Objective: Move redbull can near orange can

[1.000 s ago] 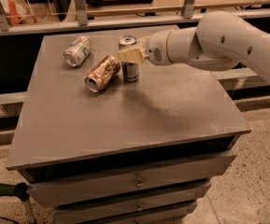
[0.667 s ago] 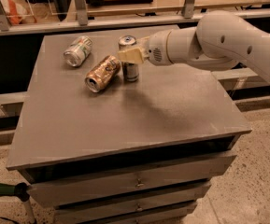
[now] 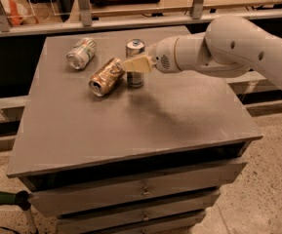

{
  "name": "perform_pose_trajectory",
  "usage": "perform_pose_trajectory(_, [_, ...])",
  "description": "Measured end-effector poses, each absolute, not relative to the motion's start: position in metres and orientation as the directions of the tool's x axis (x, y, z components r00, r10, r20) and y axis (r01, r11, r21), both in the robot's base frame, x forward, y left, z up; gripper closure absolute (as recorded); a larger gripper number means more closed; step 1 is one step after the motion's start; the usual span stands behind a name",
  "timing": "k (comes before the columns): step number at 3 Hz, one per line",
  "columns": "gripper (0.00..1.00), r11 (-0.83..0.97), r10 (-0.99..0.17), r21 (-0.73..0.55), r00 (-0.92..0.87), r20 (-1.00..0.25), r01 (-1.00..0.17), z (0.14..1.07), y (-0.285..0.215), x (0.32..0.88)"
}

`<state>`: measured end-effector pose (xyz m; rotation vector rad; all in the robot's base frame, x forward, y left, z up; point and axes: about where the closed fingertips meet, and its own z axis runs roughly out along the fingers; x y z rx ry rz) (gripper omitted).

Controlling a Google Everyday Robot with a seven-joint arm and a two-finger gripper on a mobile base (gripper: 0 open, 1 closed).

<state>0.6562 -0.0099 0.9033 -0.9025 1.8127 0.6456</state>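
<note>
My gripper has opened and is no longer clamped around the upright redbull can [image 3: 134,47], with the orange can [image 3: 106,76] at its eight o'clock.

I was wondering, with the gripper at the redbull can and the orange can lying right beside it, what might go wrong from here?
1. The redbull can stands upright and is slim. The gripper sits level with its middle, so a sideways push might tip it.
2. The orange can lies on its side close by. A bump could roll it away, perhaps toward the silver can or across the table.
</note>
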Motion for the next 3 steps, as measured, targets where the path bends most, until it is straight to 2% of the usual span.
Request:
perform_pose_trajectory(1, [0.00, 0.569, -0.285, 0.050, -0.254, -0.924, -0.821, 0.901, -0.013, 0.650])
perform_pose_trajectory(3, [0.00, 0.503, -0.263, 0.071, -0.231, -0.937, -0.861, 0.905, -0.023, 0.640])
